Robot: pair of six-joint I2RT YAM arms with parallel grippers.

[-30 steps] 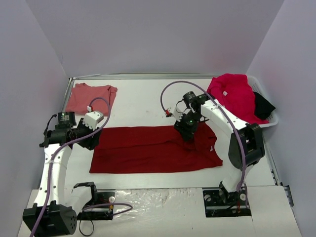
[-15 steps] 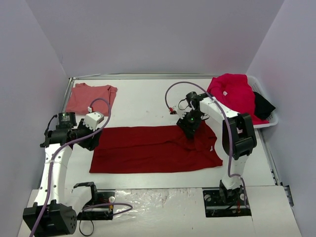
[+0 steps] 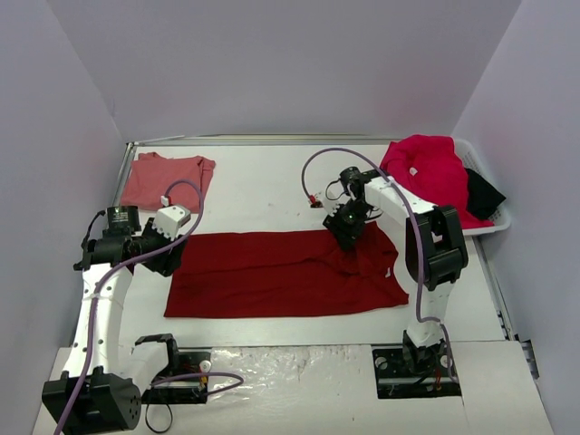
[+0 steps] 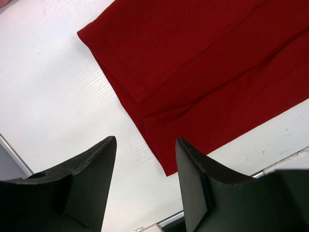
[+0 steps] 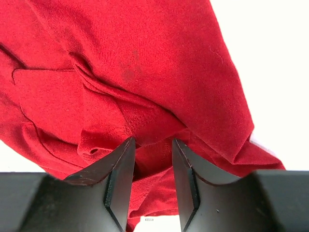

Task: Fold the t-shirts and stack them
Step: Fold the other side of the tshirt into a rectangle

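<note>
A dark crimson t-shirt (image 3: 272,272) lies flat on the white table, folded into a long band. My right gripper (image 3: 348,237) is pressed down on its right, collar end; in the right wrist view its jaws (image 5: 153,140) are open and narrow, straddling a bunched ridge of that red cloth (image 5: 145,72). My left gripper (image 3: 167,256) hovers open just off the shirt's left end; the left wrist view has the gripper (image 4: 145,140) over bare table beside the shirt's corner (image 4: 193,72). A folded salmon-pink t-shirt (image 3: 168,177) lies at the back left. A raspberry t-shirt (image 3: 430,172) is heaped at the back right.
The raspberry shirt rests in a white basket (image 3: 500,223) at the right wall, with a black cloth (image 3: 483,192) beside it. Grey walls close in the table on three sides. A purple cable (image 3: 317,163) arcs over the table from the right arm.
The right gripper has shifted slightly toward the back on the shirt's collar end and its jaws have narrowed round the cloth; its elbow swung inward. The left arm has not moved.
</note>
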